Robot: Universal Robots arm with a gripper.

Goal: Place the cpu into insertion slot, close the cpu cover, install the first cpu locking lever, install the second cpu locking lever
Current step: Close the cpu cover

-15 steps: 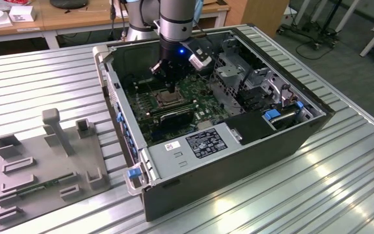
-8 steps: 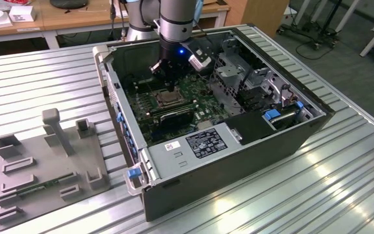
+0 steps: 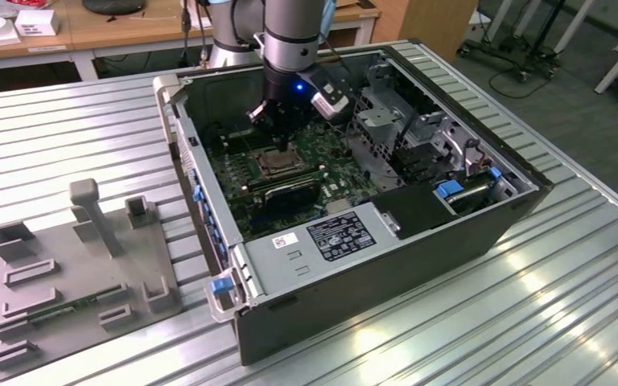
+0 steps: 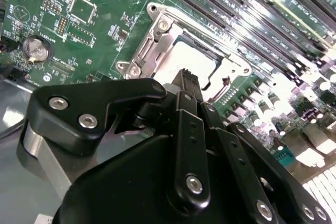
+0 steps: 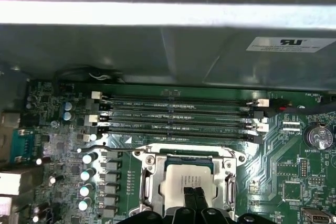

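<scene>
The cpu (image 5: 176,179) (image 4: 181,56) lies flat in the insertion slot (image 3: 277,163) on the green board inside the open computer case (image 3: 395,265). The silvery cpu cover (image 5: 151,179) (image 4: 152,38) lies down around it, and the chip's pale top shows through the cover's window. My gripper (image 5: 192,193) (image 4: 188,75) (image 3: 279,137) hangs straight over the chip. Its black fingertips are pressed together with nothing between them. I cannot tell if they touch the chip. A thin lever rod (image 5: 113,150) sticks out from the socket's corner beside the memory slots.
Long black memory slots (image 5: 178,114) run beside the socket, with the case wall (image 5: 168,51) just beyond. Capacitors (image 5: 86,174) and a coin battery (image 5: 317,136) flank it. A drive cage (image 3: 417,137) fills the case's far side. A grey fixture plate (image 3: 73,265) lies at the exterior view's left.
</scene>
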